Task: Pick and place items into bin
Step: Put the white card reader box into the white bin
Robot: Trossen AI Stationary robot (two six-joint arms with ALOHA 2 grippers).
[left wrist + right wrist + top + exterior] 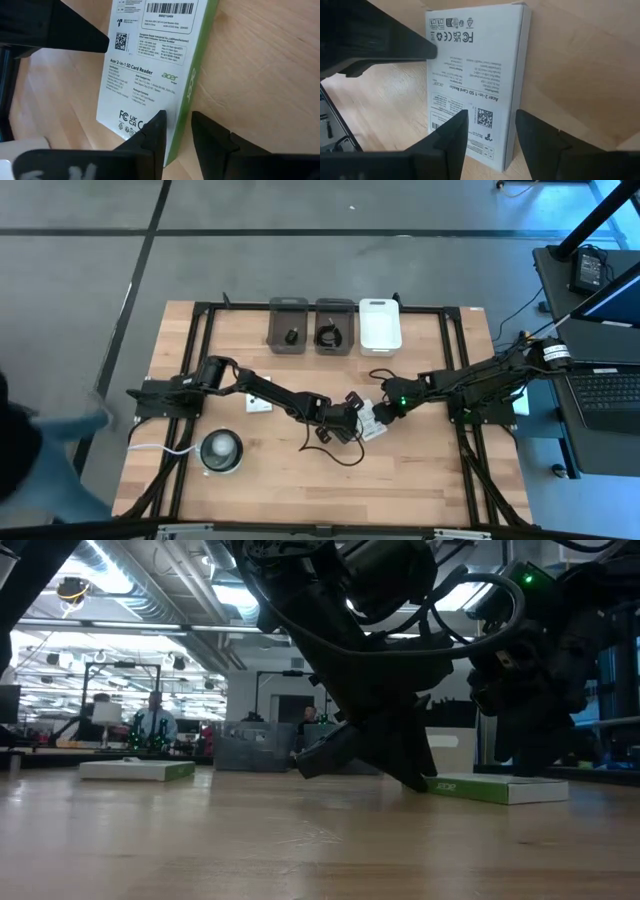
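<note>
A flat white packet with dark print and a green side (372, 423) lies flat on the table at mid-right; it also shows in the low view (500, 788). My left gripper (177, 122) is nearly closed at one end of it, one finger over the packet's top near a corner and the other beside the green side. My right gripper (492, 127) is open over the packet's barcode end (482, 117), coming from the opposite side. A second white packet (258, 402) lies flat at mid-left. A tiny black block (290, 337) and a coiled black cable (328, 335) lie in two dark bins. My left gripper stands astride the packet's green long side (192, 85) near a corner, slanting down from the table's left; I cannot tell whether a finger touches it. My right gripper's fingers stand over the packet's other end; I cannot tell whether they touch it.
Two dark bins (288, 312) (335, 310) and a white bin (380, 340) stand in a row at the far edge. A round grey-white disc with a white cord (220, 450) sits near the front left. A blurred person (40, 450) is at the table's left.
</note>
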